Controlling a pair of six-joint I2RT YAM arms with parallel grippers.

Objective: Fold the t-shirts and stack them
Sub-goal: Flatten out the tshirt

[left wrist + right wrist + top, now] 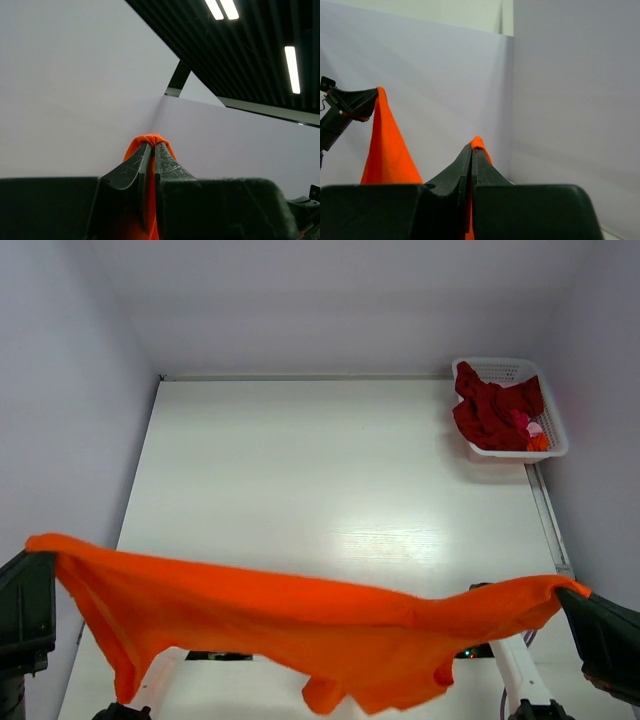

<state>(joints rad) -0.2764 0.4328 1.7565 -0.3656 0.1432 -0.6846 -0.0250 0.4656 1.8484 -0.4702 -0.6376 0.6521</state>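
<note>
Got the orange t-shirt [300, 625] up in the air right now, stretched out between both arms over the near edge of the worktop [330, 470]. The left gripper [152, 146] is clamped on one end of it. In the left wrist view the two fingers are pressed together, with a little bump of orange cloth poking out past the tips. Same deal on the other side: the right gripper [471, 149] is pinched tight on its end, orange peeking over the fingertips. From the right wrist view I can also see across to the left gripper, with cloth draping down from it in a long triangle.

From the top camera the shirt sags in the middle like a hammock. The left end sits a bit higher in the picture than the right, and the loose lower part hangs down toward the near edge. I can't tell from above whether the lowest bit touches the worktop.

The rest of the laundry is in the white lattice basket [553, 415] in the far right corner of the worktop. A dark red t-shirt [490, 410] is bunched up in there and spills over the left rim. Some pink cloth [533, 427] is tucked in at its near right side.
</note>
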